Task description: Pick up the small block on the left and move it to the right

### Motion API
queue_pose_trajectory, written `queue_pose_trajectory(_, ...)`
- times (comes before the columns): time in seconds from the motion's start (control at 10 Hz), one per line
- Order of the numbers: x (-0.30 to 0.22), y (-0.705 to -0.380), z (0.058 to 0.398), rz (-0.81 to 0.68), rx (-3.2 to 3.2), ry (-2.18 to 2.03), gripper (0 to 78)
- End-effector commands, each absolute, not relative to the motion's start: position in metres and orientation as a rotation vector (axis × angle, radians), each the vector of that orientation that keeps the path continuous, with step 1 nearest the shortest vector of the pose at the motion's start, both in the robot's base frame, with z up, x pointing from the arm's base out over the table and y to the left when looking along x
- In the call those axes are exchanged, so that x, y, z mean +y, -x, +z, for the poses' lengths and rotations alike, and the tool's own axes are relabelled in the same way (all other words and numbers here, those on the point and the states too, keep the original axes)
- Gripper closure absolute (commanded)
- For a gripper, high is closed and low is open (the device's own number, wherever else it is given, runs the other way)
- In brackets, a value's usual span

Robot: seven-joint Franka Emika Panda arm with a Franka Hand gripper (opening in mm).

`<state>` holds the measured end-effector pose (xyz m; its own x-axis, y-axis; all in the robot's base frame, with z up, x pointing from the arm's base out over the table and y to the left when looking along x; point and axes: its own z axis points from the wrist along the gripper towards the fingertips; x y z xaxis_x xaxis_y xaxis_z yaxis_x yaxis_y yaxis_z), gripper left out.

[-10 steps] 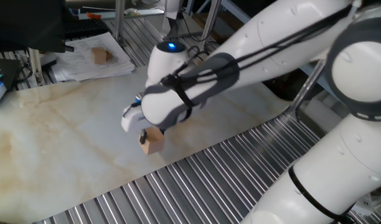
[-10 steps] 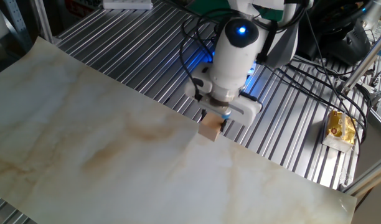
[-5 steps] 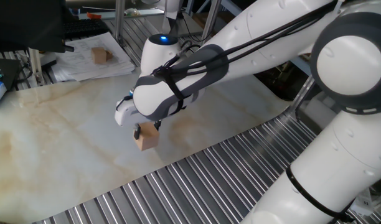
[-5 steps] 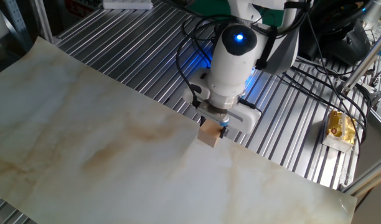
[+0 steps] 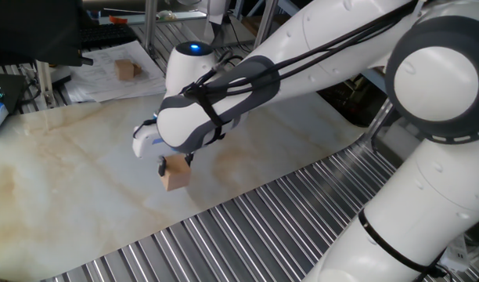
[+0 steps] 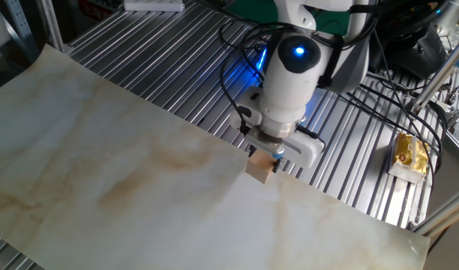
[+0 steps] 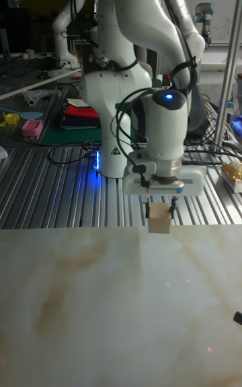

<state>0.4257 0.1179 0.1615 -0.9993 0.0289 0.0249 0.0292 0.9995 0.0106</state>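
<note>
The small block (image 5: 174,174) is a pale tan wooden cube. It is pinched between the two fingers of my gripper (image 5: 174,164), which is shut on it from above. The block hangs well above the marble board (image 5: 59,180), near the board's edge by the metal slats. The other fixed view shows the block (image 6: 260,167) under the gripper (image 6: 268,154) at the board's far edge. The tall fixed view has the block (image 7: 160,218) centred below the gripper (image 7: 160,209), its lower edge level with the board's back rim.
A darker brown cube (image 5: 127,69) rests on papers beyond the board. Ribbed metal slats (image 5: 247,227) surround the board. A yellow packet (image 6: 409,156) lies on the slats. My white arm (image 5: 318,55) spans the scene. A pink object (image 7: 31,127) sits far left.
The gripper has carried the block sideways along the board: leftward in one fixed view, rightward in the other. It stays shut on the block.
</note>
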Motion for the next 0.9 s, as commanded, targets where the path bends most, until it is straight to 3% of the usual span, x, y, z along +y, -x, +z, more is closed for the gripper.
queue_pose_trajectory(0.1, 0.13, -0.434, 0.162, -0.027, -3.121, 0.103, 76.3)
queue_pose_trajectory(0.9, 0.142, -0.465, 0.169, -0.019, -3.127, 0.151, 76.3)
